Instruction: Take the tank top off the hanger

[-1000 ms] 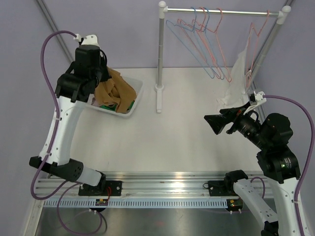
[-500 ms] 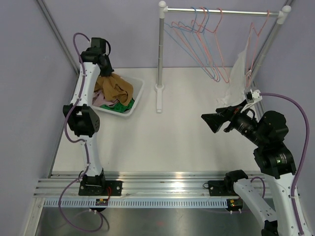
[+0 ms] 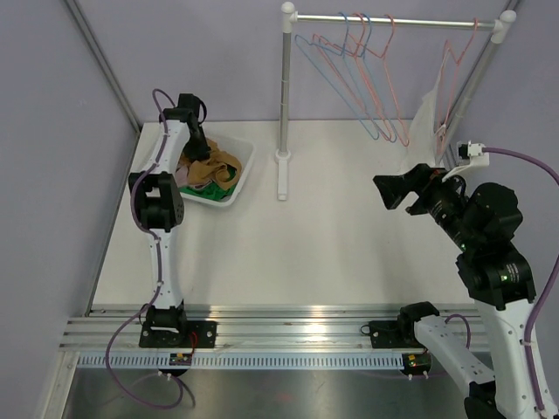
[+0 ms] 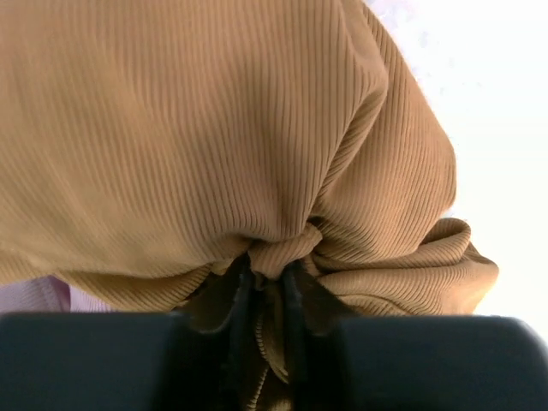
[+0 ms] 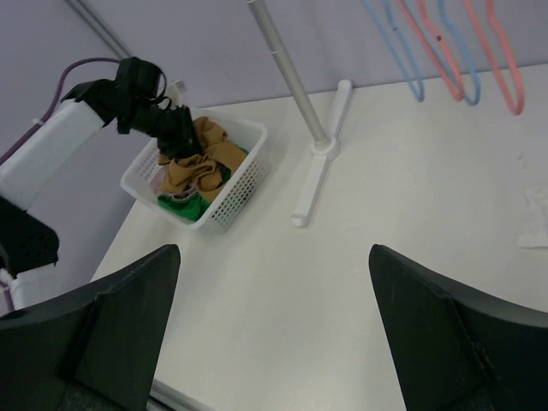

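Over the table (image 3: 332, 236), the left gripper (image 4: 265, 278) has sunk its narrowly pinched tan top (image 4: 214, 128) into the basket (image 3: 245, 170), ready for release; right gripper (image 5: 272, 282) gapes empty.

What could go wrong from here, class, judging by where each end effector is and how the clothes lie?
1. The left end effector has the tan garment pinched in its jaws in the basket; lifting before it lets go could drag cloth out.
2. The white tank top hangs on a pink hanger at the right end of the rail; a pull by the open right end effector might unhook the hanger too.
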Tool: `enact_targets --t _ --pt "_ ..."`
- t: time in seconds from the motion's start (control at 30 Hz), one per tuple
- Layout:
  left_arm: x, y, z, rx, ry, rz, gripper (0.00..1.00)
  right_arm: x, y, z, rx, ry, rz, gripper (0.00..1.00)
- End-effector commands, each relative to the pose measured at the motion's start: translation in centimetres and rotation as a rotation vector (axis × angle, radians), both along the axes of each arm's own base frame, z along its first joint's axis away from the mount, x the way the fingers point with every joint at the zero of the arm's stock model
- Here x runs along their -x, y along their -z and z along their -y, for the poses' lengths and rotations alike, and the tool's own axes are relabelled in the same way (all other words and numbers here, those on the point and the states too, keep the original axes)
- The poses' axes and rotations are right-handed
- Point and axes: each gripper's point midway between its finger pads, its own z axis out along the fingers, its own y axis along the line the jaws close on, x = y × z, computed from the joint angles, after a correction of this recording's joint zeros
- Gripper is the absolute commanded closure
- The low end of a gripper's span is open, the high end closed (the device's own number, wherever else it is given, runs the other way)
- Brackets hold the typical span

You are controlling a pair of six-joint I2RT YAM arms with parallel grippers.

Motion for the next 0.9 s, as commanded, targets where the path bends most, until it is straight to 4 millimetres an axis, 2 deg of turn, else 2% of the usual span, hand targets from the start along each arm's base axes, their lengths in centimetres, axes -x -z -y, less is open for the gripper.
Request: enact_targets --t 0.0,0.03,0.1,0.13,0.17,0.2,0.23,0.27,0.3,0.33,0.37,0.43,0.47,0.5,0.53,0.57,0.6,0.63,0.67,0.7,0.77,0.8,0.87 --pt "0.9 -8.2 0.0 0.071 -0.015 0.135 0.71 -1.3 -0.9 2.9 0.066 0.172 -0.011 0.00" --pt "1.0 -9.8 -0.1 0.082 -0.015 0.167 0.64 -1.3 -2.1 3.6 0.081 0.203 0.011 0.01" --pt "1.3 -13.9 -0.1 0.117 -0.006 0.252 0.51 -2.3 -2.0 5.2 0.119 0.297 -0.019 0.01" --pt "2.0 -16.9 0.3 0.142 0.015 0.312 0.39 -2.3 -3.3 5.7 0.129 0.323 0.003 0.00" --pt "2.3 -18.6 0.8 0.160 0.031 0.348 0.32 -2.6 -3.6 6.6 0.145 0.370 0.001 0.00" --pt "2.6 -20.1 0.0 0.186 0.026 0.383 0.26 -3.2 -3.4 6.9 0.164 0.391 -0.019 0.00" --pt "3.6 -22.8 1.2 0.262 0.075 0.441 0.17 -3.2 -4.6 7.4 0.176 0.416 0.004 0.01" --pt "4.1 -24.0 1.1 0.290 0.080 0.462 0.14 -3.5 -4.8 8.4 0.198 0.471 0.000 0.01" --pt "4.8 -25.4 0.7 0.301 0.078 0.491 0.08 -4.5 -4.1 8.8 0.239 0.495 -0.038 0.00" --pt "6.2 -27.6 1.1 0.308 0.107 0.534 0.01 -4.5 -5.4 9.4 0.270 0.521 -0.018 0.01" --pt "7.2 -28.9 1.1 0.298 0.120 0.561 0.01 -4.9 -5.4 10.6 0.303 0.585 -0.033 0.00" --pt "9.2 -30.3 1.2 0.284 0.145 0.592 0.01 -6.4 -5.6 11.5 0.372 0.629 -0.062 0.01" --pt "12.1 -31.0 1.4 0.279 0.152 0.610 0.01 -6.8 -5.7 12.0 0.390 0.659 -0.074 0.01" --pt "13.4 -31.1 1.6 0.276 0.163 0.622 0.01 -8.1 -5.1 12.4 0.413 0.674 -0.104 0.00" --pt "14.6 -32.2 1.7 0.266 0.171 0.681 0.01 -8.6 -5.8 12.6 0.410 0.678 -0.092 0.01" --pt "15.8 -28.4 1.4 0.258 0.140 0.609 0.01 -9.1 -6.0 12.8 0.408 0.684 -0.094 0.01" --pt "19.4 -30.9 1.7 0.242 0.156 0.712 0.01 -10.3 -5.7 13.2 0.414 0.700 -0.113 0.02" --pt "20.2 -30.7 1.9 0.241 0.161 0.759 0.01 -10.6 -6.5 13.3 0.419 0.701 -0.094 0.05" --pt "21.3 -27.2 2.1 0.250 0.151 0.709 0.01 -11.4 -6.5 13.3 0.426 0.691 -0.092 0.07" --pt "24.1 -29.0 2.5 0.242 0.172 0.827 0.01 -12.7 -6.1 13.2 0.438 0.679 -0.103 0.09" --pt "26.4 -27.8 2.3 0.224 0.157 0.878 0.01 -14.0 -6.5 13.0 0.460 0.634 -0.088 0.15" --pt "28.1 -25.9 2.0 0.208 0.141 0.904 0.01 -15.2 -6.2 13.5 0.466 0.646 -0.107 0.18" --pt "29.8 -24.7 1.5 0.174 0.125 0.937 0.01 -16.2 -5.9 14.4 0.474 0.664 -0.129 0.24"
